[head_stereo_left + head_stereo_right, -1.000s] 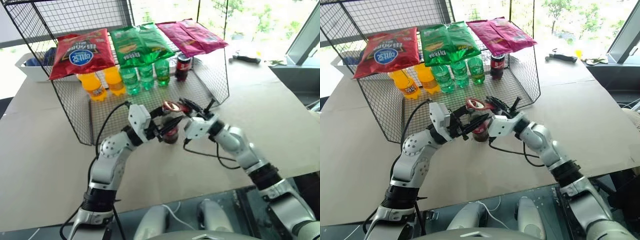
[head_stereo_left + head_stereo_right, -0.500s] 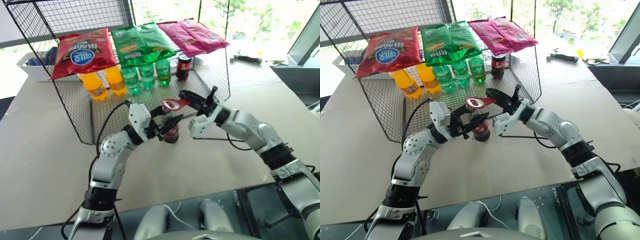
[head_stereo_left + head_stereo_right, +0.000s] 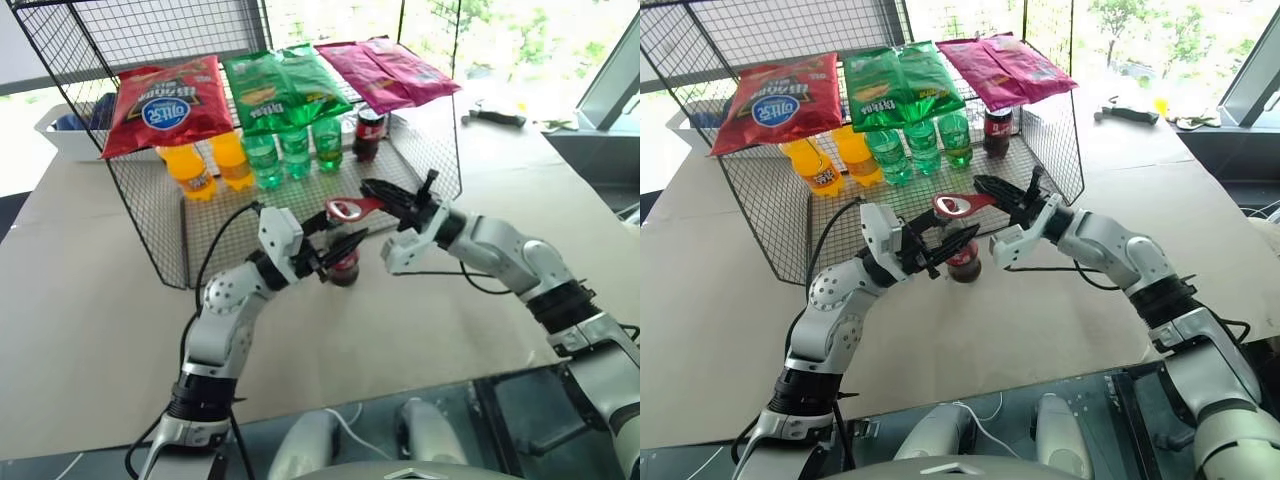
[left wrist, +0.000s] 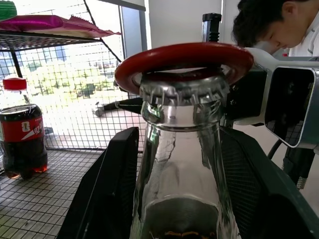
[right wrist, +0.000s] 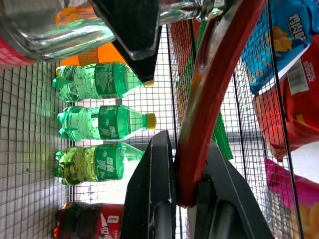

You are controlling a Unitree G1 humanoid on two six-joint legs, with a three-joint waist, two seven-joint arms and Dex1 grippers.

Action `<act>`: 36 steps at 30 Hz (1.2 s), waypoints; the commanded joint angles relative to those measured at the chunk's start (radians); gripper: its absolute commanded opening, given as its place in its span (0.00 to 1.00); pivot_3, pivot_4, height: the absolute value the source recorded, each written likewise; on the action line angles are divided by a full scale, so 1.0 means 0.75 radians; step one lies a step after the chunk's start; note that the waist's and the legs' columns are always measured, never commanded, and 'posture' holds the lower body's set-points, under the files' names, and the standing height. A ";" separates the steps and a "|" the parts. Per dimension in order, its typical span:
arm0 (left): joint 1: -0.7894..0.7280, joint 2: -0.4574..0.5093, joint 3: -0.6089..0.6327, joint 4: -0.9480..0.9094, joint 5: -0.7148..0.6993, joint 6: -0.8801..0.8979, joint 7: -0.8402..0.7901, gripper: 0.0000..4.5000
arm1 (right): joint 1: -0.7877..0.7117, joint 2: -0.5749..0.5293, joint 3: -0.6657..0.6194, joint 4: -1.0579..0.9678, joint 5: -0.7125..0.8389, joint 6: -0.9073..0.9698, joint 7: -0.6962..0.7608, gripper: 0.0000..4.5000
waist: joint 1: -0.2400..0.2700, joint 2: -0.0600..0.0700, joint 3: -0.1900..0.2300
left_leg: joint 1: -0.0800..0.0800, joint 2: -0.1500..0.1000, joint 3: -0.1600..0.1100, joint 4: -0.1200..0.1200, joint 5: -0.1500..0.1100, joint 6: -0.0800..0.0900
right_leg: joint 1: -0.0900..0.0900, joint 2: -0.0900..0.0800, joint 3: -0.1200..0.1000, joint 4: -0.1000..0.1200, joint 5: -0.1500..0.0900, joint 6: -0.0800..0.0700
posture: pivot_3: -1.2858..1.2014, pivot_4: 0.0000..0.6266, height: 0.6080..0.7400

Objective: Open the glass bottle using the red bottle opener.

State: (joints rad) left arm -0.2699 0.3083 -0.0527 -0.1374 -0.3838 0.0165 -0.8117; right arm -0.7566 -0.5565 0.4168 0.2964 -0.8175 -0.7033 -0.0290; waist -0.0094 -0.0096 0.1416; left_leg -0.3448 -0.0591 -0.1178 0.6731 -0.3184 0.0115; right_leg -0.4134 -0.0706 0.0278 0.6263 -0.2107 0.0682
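Red bottle opener (image 3: 351, 209) sits pinched in your right gripper (image 3: 392, 199), ring hooked over the crown cap; your left gripper (image 3: 340, 250) clamps the glass bottle (image 4: 182, 164), at nine o'clock of the right.

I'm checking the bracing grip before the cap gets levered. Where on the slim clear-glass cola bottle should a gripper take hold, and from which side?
Grip the slim clear-glass cola bottle low on its neck, below the crown cap, coming level from the robot's left. It stands upright, and the flat red ring-headed bottle opener sits over the cap from the right. The left gripper already straddles the neck this way; the right gripper pinches the opener's handle.
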 commanded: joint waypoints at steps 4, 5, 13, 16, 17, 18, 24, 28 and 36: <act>0.018 0.007 -0.024 0.021 0.015 0.032 0.005 0.42 | -0.124 -0.067 -0.066 0.028 -0.042 -0.037 -0.067 0.00 | 0.002 0.000 0.001 | 0.000 0.000 0.000 0.000 0.000 0.000 | 0.000 0.000 0.000 0.000 0.000 0.000 | 0.52 0.24 1.00; 0.018 0.006 -0.024 0.021 0.015 0.033 0.006 0.42 | -0.139 -0.070 -0.067 0.039 -0.043 -0.051 -0.074 0.00 | 0.002 0.000 0.001 | 0.000 0.000 0.000 0.000 0.000 0.000 | 0.000 0.000 0.000 0.000 0.000 0.000 | 0.52 0.24 1.00; 0.021 -0.001 -0.029 0.022 0.011 0.038 0.015 0.42 | -0.231 -0.109 -0.068 0.114 -0.099 -0.108 -0.152 0.00 | 0.004 0.000 0.002 | -0.001 -0.001 -0.001 0.000 0.000 0.000 | -0.001 0.000 0.000 -0.001 0.000 0.000 | 0.52 0.24 1.00; 0.024 -0.003 -0.030 0.019 0.008 0.039 0.020 0.41 | -0.247 -0.114 -0.070 0.117 -0.118 -0.117 -0.172 0.00 | 0.004 0.000 0.003 | -0.002 -0.001 -0.001 0.000 0.000 0.000 | -0.001 0.000 0.000 -0.001 0.000 0.000 | 0.52 0.24 1.00; 0.023 -0.004 -0.030 0.020 0.008 0.040 0.021 0.41 | -0.252 -0.115 -0.071 0.117 -0.125 -0.118 -0.180 0.00 | 0.004 0.000 0.003 | -0.002 -0.001 -0.001 0.000 0.000 0.000 | -0.001 0.000 0.000 -0.001 0.000 0.000 | 0.52 0.24 1.00; 0.025 -0.004 -0.030 0.018 0.007 0.041 0.022 0.41 | -0.256 -0.117 -0.073 0.113 -0.130 -0.119 -0.186 0.00 | 0.004 0.000 0.003 | -0.002 -0.001 -0.001 0.000 0.000 0.000 | -0.001 0.000 0.000 -0.001 0.000 0.000 | 0.52 0.24 1.00; 0.027 -0.002 -0.031 0.013 0.000 0.049 0.023 0.35 | -0.286 -0.119 -0.089 0.103 -0.103 -0.182 -0.201 0.00 | 0.000 0.000 0.003 | -0.002 -0.001 -0.001 -0.001 0.000 0.000 | -0.001 0.000 0.000 -0.001 0.000 0.000 | 0.52 0.24 1.00; 0.028 0.001 -0.034 0.010 -0.005 0.051 0.026 0.33 | -0.290 -0.114 -0.104 0.122 -0.088 -0.188 -0.212 0.00 | -0.008 0.000 0.003 | -0.002 0.000 0.001 -0.006 0.000 0.000 | -0.005 0.000 0.001 -0.004 0.000 -0.001 | 0.52 0.24 1.00; 0.029 0.002 -0.035 0.005 -0.006 0.056 0.032 0.32 | -0.276 -0.088 -0.125 0.146 0.001 -0.173 -0.189 0.00 | -0.008 0.000 0.004 | -0.003 0.001 0.003 -0.006 0.000 0.000 | -0.005 0.000 0.002 -0.005 0.000 0.000 | 0.52 0.24 1.00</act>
State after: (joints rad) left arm -0.2840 0.2956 -0.0790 -0.1567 -0.3887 0.0255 -0.7818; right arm -0.9138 -0.6051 0.4359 0.4158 -0.9046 -0.8760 -0.1349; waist -0.0153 -0.0100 0.1444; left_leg -0.3471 -0.0582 -0.1158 0.6685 -0.3184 0.0115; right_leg -0.4174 -0.0703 0.0290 0.6225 -0.2110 0.0678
